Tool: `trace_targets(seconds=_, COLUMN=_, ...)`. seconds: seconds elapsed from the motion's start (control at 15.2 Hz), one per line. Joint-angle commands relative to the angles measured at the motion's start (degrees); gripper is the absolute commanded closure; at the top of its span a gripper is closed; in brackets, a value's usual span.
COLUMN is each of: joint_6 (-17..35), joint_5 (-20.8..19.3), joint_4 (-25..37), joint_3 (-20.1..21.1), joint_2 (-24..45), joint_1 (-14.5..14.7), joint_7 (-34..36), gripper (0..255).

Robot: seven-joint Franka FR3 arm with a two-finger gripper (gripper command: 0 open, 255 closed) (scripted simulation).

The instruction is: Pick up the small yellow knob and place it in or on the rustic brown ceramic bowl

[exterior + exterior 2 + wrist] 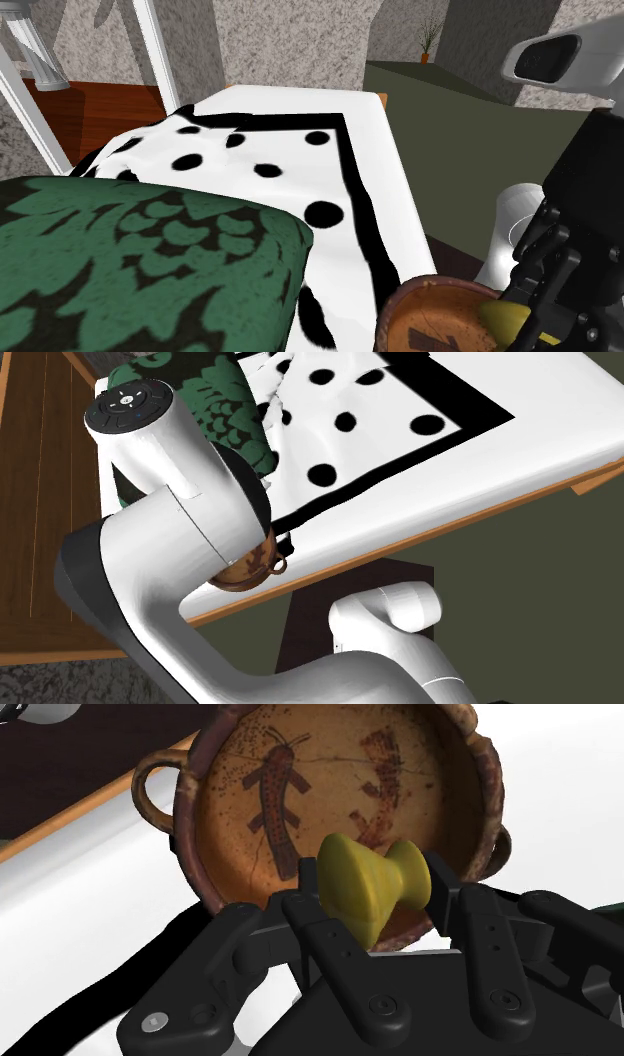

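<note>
The black two-finger claw (375, 899) is closed narrow on the small yellow knob (365, 879), one finger (308, 894) against each side. The knob is smooth and matte, mushroom-like: a broad rounded cap, a pinched waist and a flared foot. Seen along the claw, it hangs over the near rim of the rustic brown ceramic bowl (330, 764); whether it touches the bowl cannot be told.

The bowl is round and shallow, with a rough, darker rim, fine crack lines across its orange-brown inside, and dark painted figures (one looks insect-like, with feelers). A small loop handle (150, 789) juts from its side.

In the shoulder view the bowl (430, 315) lies at the lower right, with the knob (497, 318) over its rim beside the claw's dark links. It rests on the white tabletop (540, 432), which has a tan wooden edge, close to that edge and partly hidden by the white arm (170, 552).

A white cloth with black dots and a black border (270, 140) lies rumpled over the tabletop, and a plump green cushion with a dark leafy pattern (140, 260) rests on it.
</note>
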Motion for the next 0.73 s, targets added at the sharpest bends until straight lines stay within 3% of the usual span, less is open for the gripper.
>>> trace_targets(seconds=0.0, joint_6=1.4, joint_5=0.5, joint_4=-2.1, joint_3=0.5, joint_2=-0.7, joint_1=0.3, joint_7=-0.3, gripper=255)
trace_targets(seconds=0.26, joint_6=3.7, joint_5=1.5, joint_4=-5.4, joint_3=1.4, joint_2=-1.7, joint_1=0.8, joint_7=-0.7, gripper=255)
trace_targets(seconds=0.66, joint_6=3.7, joint_5=1.5, joint_4=-5.4, joint_3=1.4, joint_2=-1.7, joint_1=0.8, joint_7=-0.7, gripper=255)
